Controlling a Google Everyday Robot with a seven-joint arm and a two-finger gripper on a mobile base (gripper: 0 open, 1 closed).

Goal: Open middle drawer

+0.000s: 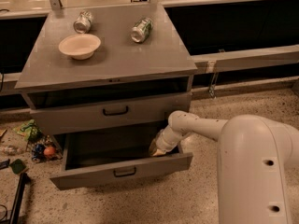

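The grey cabinet (112, 59) shows two drawers. The upper, taller-fronted drawer (140, 110) is slightly out, with a black bar handle (115, 110). Below it the middle drawer (84, 176) stands pulled well out, its dark inside showing, with a small black handle (125, 171) on its flat front. My gripper (157, 151) reaches down inside this drawer at its right end, just behind the front panel. The white arm (205, 127) comes in from the right. The lowest drawer is hidden under the open one.
On the cabinet top lie a cream bowl (79, 45) and two cans on their sides (82, 21) (141, 29). Coloured litter (37, 148) lies on the speckled floor left of the cabinet. A dark pole (18, 195) stands at the lower left. A low ledge (247, 57) runs behind.
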